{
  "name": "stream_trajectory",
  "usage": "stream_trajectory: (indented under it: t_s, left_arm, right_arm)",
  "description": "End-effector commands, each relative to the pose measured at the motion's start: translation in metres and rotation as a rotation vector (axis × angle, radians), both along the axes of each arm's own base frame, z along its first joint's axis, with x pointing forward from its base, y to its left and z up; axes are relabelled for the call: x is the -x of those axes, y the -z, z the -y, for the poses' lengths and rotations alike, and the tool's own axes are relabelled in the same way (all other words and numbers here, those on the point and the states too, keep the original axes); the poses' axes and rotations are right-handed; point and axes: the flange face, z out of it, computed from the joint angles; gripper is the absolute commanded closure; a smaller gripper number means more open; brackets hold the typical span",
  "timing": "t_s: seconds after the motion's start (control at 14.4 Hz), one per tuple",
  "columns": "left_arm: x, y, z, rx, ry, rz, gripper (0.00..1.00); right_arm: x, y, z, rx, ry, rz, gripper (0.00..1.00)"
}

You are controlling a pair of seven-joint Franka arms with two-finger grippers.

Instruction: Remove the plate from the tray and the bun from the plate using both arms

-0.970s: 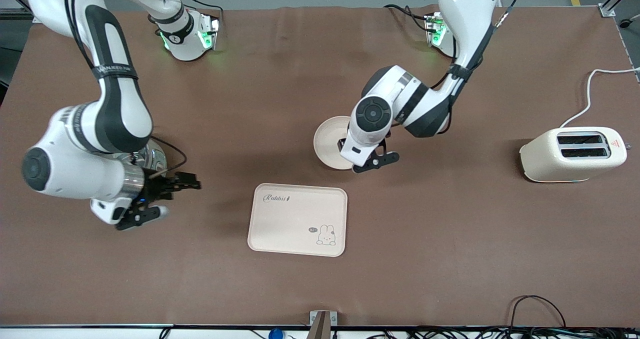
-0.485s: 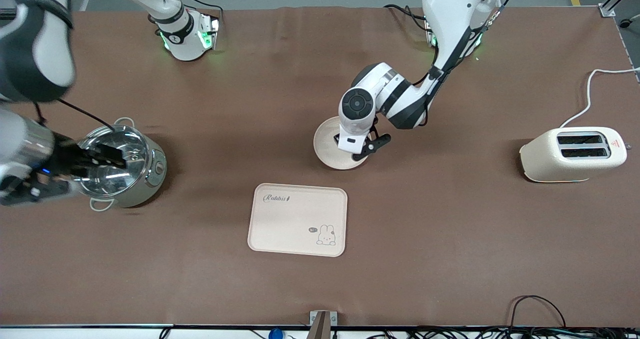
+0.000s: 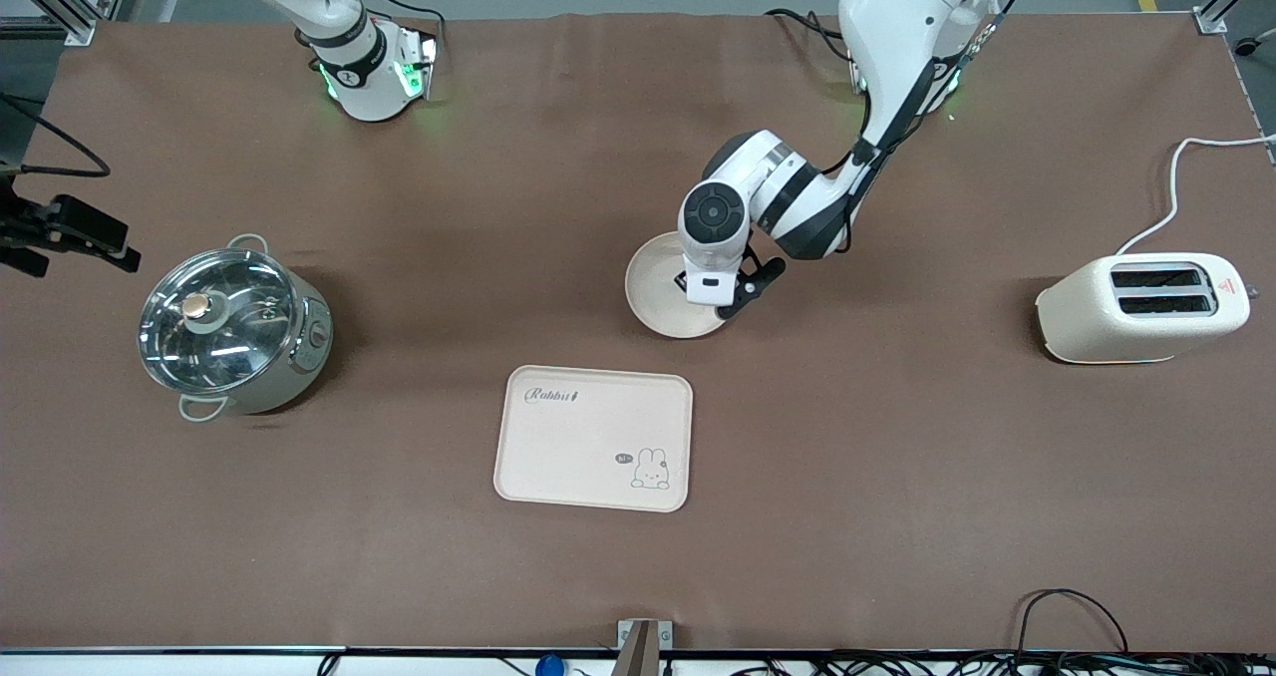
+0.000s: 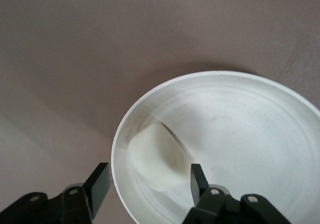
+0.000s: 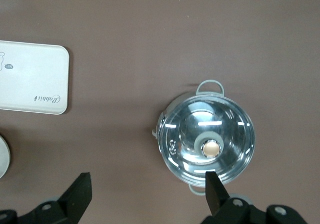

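Note:
The round cream plate (image 3: pixel 656 279) lies on the table, farther from the front camera than the tray. My left gripper (image 3: pixel 736 295) is low over the plate's rim at the side toward the left arm's end. In the left wrist view this gripper (image 4: pixel 147 184) is open, with one finger outside the plate (image 4: pixel 240 134) and the other over its inside. A pale rounded lump with one flat side, which looks like the bun (image 4: pixel 157 159), lies in the plate between the fingers. My right gripper (image 3: pixel 62 239) is open and empty, high over the table at the right arm's end. It also shows in the right wrist view (image 5: pixel 147 194).
A pale grey-green pot with a glass lid (image 3: pixel 234 332) stands at the right arm's end and also shows in the right wrist view (image 5: pixel 207 144). The rectangular cream rabbit tray (image 3: pixel 593 437) lies nearest the front camera. A cream toaster (image 3: pixel 1141 307) with its cord stands at the left arm's end.
My right arm has swung up and out toward the table's end, uncovering the pot. My left gripper has shifted and turned over the plate's rim.

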Motion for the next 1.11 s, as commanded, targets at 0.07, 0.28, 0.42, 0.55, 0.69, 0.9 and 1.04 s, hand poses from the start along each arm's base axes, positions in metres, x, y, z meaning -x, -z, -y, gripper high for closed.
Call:
stream_trajectory:
  t_s: [0.07,0.28,0.42,0.55,0.69,0.9,1.04]
  left_arm:
    - [-0.001,0.014,0.003,-0.011,-0.040,0.021,0.31]
    - [-0.002,0.015,0.004,-0.006,-0.057,0.029,0.43]
    - [-0.001,0.021,0.004,-0.010,-0.055,0.022,0.55]
    - [-0.004,0.021,0.006,-0.005,-0.059,0.024,0.66]
    - [-0.007,0.019,0.007,-0.001,-0.061,0.030,0.77]
    - [-0.009,0.013,0.010,0.007,-0.061,0.040,0.93]
    - [-0.011,0.008,0.012,0.014,-0.061,0.047,0.98]
  right_arm:
    - [0.017,-0.007,0.020,0.000,0.052,-0.004,0.00]
    - [0.017,-0.010,0.024,-0.018,0.027,0.002,0.00]
    - [0.016,-0.007,0.033,-0.017,-0.021,0.002,0.00]
    - [0.016,-0.009,0.040,0.009,-0.046,0.006,0.00]
    - [0.022,-0.011,0.033,0.035,-0.037,-0.010,0.00]
    - [0.045,-0.017,0.017,0.040,0.057,-0.002,0.00]
    - [0.062,-0.010,0.013,0.039,0.054,0.032,0.00]
